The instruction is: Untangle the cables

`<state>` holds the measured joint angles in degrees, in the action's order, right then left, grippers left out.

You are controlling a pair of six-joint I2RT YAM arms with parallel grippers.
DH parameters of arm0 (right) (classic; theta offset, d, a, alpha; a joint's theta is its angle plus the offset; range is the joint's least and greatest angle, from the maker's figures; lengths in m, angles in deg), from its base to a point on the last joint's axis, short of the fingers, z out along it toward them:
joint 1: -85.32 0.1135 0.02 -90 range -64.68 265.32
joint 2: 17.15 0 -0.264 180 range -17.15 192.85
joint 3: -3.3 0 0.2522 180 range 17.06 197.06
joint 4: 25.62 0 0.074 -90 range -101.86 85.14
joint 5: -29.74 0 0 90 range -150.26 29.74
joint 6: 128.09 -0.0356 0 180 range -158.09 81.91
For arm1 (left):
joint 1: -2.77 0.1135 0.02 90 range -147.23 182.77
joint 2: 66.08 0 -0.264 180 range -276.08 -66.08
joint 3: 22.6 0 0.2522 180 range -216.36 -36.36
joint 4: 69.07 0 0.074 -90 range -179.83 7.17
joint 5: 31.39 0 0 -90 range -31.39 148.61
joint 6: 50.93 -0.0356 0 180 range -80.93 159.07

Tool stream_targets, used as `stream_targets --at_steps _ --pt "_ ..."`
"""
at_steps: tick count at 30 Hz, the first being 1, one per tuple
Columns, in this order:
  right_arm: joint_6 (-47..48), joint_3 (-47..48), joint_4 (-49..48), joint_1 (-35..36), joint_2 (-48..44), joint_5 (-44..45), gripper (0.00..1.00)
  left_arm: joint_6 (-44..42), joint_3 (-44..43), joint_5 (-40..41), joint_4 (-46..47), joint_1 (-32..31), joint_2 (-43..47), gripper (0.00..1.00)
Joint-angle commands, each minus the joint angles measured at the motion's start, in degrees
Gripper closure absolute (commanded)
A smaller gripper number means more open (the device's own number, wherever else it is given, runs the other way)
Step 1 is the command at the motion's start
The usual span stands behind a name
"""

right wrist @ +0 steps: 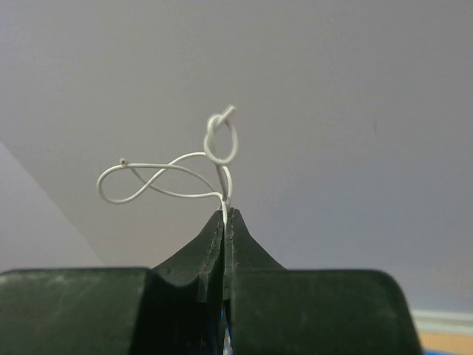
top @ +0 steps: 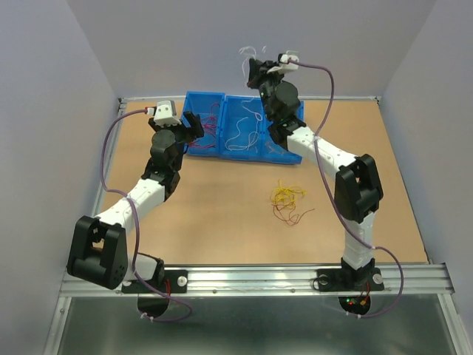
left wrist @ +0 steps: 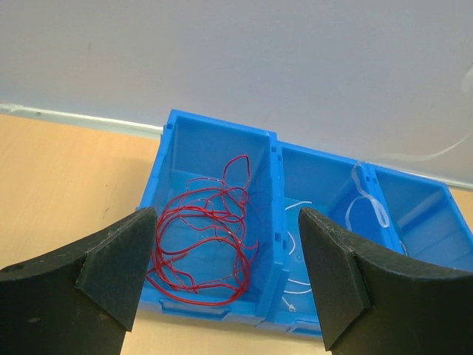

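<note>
Pinching right gripper (right wrist: pixel 224 214): we are pressing the jaws together on one white cable (right wrist: pixel 214 148), which is curling up out of the tips in a loose loop with a small knot above it.
Right arm: we are holding that strand high in the air over the far side of the blue bin (top: pixel 203 97).
Left gripper (left wrist: pixel 225 222): we are hanging it spread wide, gripping nothing, just in front of the bin's left compartment.
Red cables (left wrist: pixel 207 237): these are lying loose in that left compartment.
Other white cables (left wrist: pixel 362 200): these are resting in the next compartment along.
Yellow-orange cables (top: pixel 287 194): these are sitting in a small heap on the table (top: pixel 222 222), mixed with a few red strands and well apart from the bin.
Step in hand: by our judgement, we are dropping the white strand in with its own colour.
Doing it well: we are thinking to come down low over the white compartment before parting the jaws, since so light and springy a wire could cling to a pad or bounce over the divider into the red.
</note>
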<state>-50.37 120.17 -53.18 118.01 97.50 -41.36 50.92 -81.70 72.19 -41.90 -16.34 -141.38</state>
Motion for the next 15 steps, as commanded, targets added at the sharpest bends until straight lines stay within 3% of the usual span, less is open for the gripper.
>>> stream_targets --at_steps 1,5,8,12,14,15 --pt "-4.2 -10.2 -0.6 0.6 -1.8 -0.9 0.99 -0.6 0.7 0.3 3.8 0.0 0.2 0.12" --pt "-2.7 -21.3 -0.8 1.8 -1.2 7.3 0.99 -0.6 0.8 0.3 4.1 0.0 0.0 0.12" --pt "-1.4 -23.5 0.7 2.6 2.0 9.8 0.99 -0.6 1.0 0.2 4.3 0.0 -0.1 0.11" --pt "3.1 -16.1 11.2 4.7 7.7 11.9 0.94 -0.7 1.0 -0.4 4.9 0.0 -0.4 0.12" --pt "4.3 -13.8 14.2 5.3 9.4 13.7 0.89 -1.1 1.0 -0.6 5.0 0.0 -0.6 0.11" --pt "4.2 -13.4 15.5 5.5 9.6 14.0 0.81 -1.5 1.0 -0.6 5.1 0.0 -0.6 0.12"
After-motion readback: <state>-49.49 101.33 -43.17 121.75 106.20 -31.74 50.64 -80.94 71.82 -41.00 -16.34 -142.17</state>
